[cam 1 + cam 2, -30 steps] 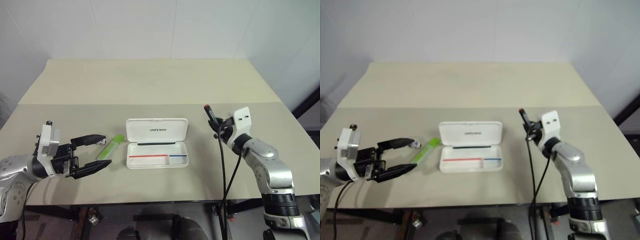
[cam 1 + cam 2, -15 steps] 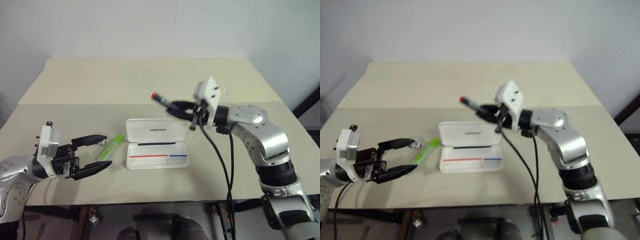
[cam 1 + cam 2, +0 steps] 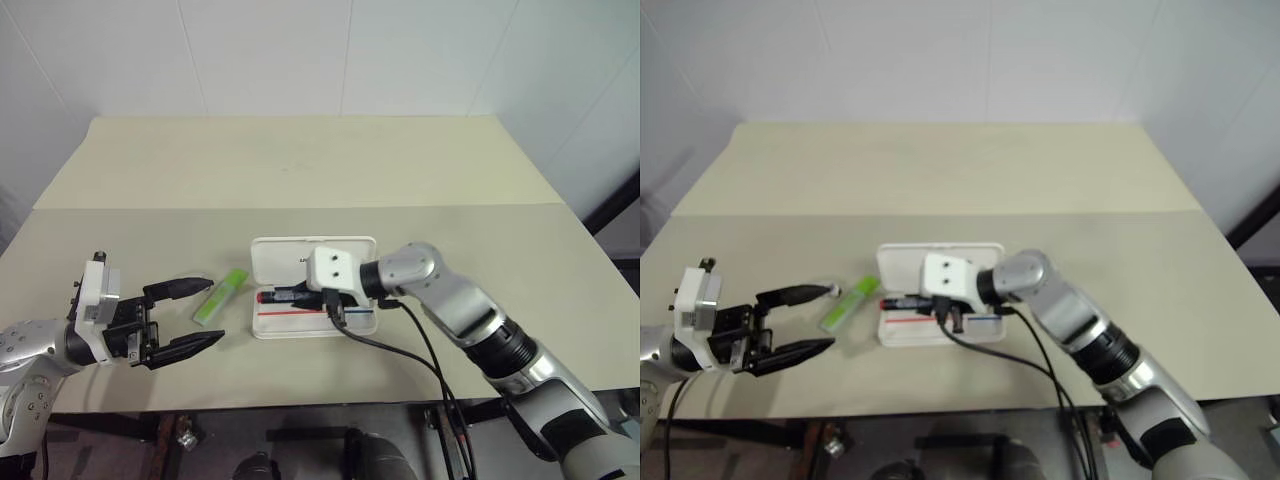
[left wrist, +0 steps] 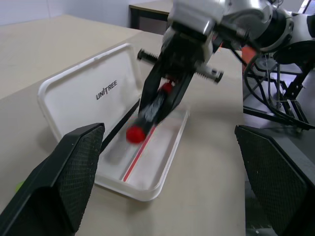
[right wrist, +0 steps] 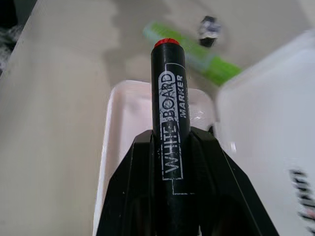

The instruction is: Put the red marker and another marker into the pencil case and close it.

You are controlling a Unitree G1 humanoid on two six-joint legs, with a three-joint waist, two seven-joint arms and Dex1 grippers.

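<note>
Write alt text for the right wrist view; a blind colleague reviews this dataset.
The right gripper holds the red marker over the open pencil case, its red end pointing away. The green marker lies on the table beyond.

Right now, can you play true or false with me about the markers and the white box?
1. The pencil case is open. True.
2. The right gripper holds the red marker over the case. True.
3. The green marker is inside the case. False: it lies on the table, beside the case.
4. The left gripper holds the green marker. False: it is open and empty.
</note>
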